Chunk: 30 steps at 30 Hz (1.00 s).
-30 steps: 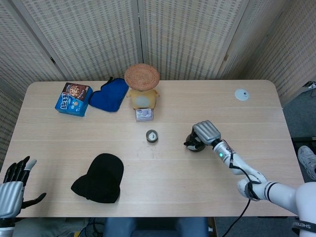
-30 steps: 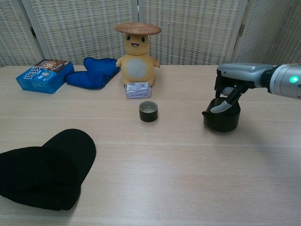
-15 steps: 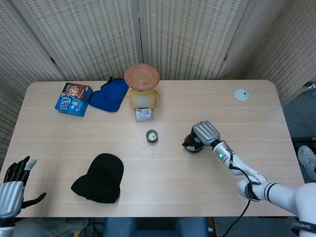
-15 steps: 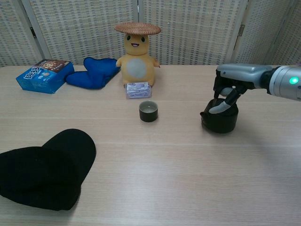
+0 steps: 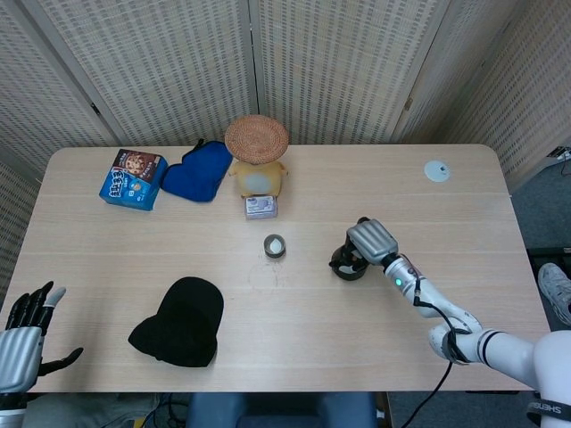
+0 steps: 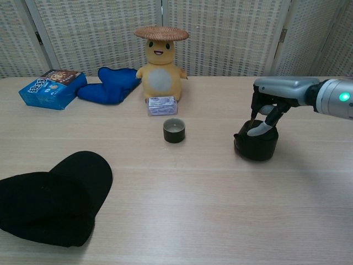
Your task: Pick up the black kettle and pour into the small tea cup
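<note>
Two robot hands show at a wooden table (image 5: 464,232). On the right side, the right hand (image 6: 271,102) reaches down from above and grips the top of the black kettle (image 6: 255,146), which sits on the table. A small tea cup (image 6: 174,131) stands well to the kettle's left, near the middle. At the near left edge, the left hand (image 5: 25,332) holds nothing, fingers spread.
</note>
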Tool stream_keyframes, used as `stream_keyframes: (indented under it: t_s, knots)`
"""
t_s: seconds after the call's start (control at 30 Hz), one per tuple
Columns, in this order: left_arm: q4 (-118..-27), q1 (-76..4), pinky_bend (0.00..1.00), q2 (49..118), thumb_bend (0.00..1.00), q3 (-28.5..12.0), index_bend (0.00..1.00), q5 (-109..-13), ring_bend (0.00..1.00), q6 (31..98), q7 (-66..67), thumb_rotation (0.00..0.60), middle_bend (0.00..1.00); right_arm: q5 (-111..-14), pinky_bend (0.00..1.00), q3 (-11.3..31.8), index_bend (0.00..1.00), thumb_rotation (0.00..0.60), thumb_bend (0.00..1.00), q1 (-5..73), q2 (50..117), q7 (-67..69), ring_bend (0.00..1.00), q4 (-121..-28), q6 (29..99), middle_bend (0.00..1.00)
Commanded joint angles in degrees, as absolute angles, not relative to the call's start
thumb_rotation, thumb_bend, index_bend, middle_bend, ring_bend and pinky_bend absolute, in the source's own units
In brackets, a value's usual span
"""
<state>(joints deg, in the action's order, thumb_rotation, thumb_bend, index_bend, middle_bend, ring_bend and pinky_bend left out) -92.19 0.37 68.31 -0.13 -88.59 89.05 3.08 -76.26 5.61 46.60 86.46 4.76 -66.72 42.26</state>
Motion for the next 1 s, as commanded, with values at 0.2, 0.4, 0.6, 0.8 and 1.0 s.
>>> stream_keyframes:
  t_s: [0.2,0.4,0.6,0.8,1.0]
  knots:
    - [-92.1,0.3,0.00,68.4,0.09,-0.1,0.09,-88.6,0.05,89.0,3.0,0.600,0.00,-75.5,0.27,5.3,1.00,0.442,0.00,46.9,86.8,0.6,0.77,-66.7,41.4,0.94]
    - [-91.9,0.3,0.00,68.6,0.09,0.0,0.09,-88.5,0.05,89.0,2.9,0.600,0.00,-74.7,0.26,4.9,0.99,0.444,0.00,46.9,87.0,-2.3,0.72,-66.8,40.9,0.90]
    - [-91.7,0.4,0.00,68.7,0.09,0.0,0.09,-88.5,0.04,89.1,2.8,0.599,0.00,-73.1,0.25,5.1,0.80,0.446,0.00,46.5,86.9,-5.6,0.60,-67.6,41.2,0.75]
    - [-91.9,0.3,0.00,68.5,0.09,0.0,0.09,-88.4,0.05,89.1,2.9,0.599,0.00,-71.9,0.24,5.8,0.50,0.446,0.00,45.9,85.8,-6.3,0.36,-69.5,42.2,0.48]
    - [-92.0,0.1,0.00,68.4,0.09,-0.2,0.09,-88.5,0.04,89.0,2.9,0.600,0.00,-71.2,0.16,6.5,0.20,0.446,0.00,44.8,83.6,-6.9,0.15,-73.0,44.2,0.20]
